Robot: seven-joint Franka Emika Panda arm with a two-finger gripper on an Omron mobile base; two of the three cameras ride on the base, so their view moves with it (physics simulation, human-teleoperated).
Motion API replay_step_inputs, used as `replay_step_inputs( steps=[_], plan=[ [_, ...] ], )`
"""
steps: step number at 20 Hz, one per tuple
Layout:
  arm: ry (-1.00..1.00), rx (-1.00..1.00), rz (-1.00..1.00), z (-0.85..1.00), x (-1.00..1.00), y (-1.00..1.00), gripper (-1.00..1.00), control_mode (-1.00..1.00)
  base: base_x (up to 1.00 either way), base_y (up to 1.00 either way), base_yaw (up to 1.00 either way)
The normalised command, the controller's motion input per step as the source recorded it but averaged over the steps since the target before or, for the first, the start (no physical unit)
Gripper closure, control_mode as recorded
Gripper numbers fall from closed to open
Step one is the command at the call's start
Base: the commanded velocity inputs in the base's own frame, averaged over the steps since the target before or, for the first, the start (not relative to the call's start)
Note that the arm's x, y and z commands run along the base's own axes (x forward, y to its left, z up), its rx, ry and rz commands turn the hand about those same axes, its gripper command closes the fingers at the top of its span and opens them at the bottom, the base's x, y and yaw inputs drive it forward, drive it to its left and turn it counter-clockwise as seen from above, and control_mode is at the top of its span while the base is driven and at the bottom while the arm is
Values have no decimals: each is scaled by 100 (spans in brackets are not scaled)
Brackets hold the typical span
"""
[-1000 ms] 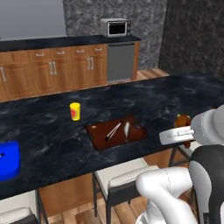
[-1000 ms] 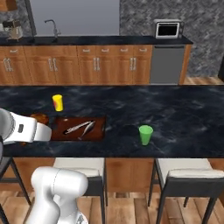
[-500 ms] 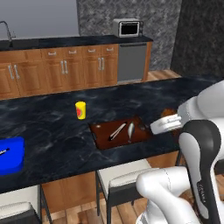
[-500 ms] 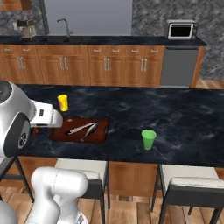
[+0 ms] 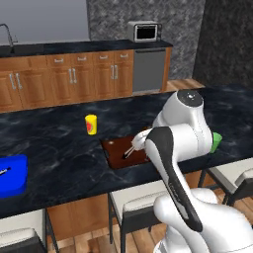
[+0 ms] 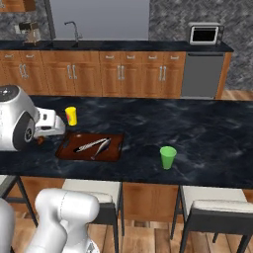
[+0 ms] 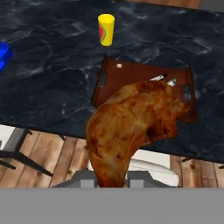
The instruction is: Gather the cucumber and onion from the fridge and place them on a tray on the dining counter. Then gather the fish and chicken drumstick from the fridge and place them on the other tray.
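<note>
My gripper (image 7: 112, 178) is shut on the chicken drumstick (image 7: 131, 127), an orange-brown lumpy piece held by its narrow end. In the right base view the gripper (image 6: 40, 139) hangs at the left end of the dark reddish-brown other tray (image 6: 114, 148), low over the dining counter (image 6: 197, 133) near its front edge. The fish (image 6: 94, 145) lies silvery inside that tray (image 7: 114, 74). The bright blue tray (image 5: 14, 178) sits far left on the counter, cut off by the frame edge. The cucumber, onion and fridge are out of view.
A yellow cup (image 6: 71, 115) stands just behind the brown tray. A green cup (image 6: 168, 157) stands to the tray's right near the counter's front edge. Stools (image 6: 217, 210) line the near side. The wall counter with a microwave (image 6: 203, 34) runs behind.
Both base views have shifted, so the base has moved. The hand with the drumstick has come closer to the brown tray's end. The gripper stays shut on the drumstick.
</note>
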Motion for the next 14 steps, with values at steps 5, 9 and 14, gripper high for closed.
replay_step_inputs(
  steps=[5,9,14],
  plan=[
    [2,-6,-3,-32,47,31,100,-100,0,0,0],
    [16,-3,-3,-37,41,0,100,-100,0,0,0],
    [5,0,-1,-33,36,-4,100,-100,0,0,0]
  ],
)
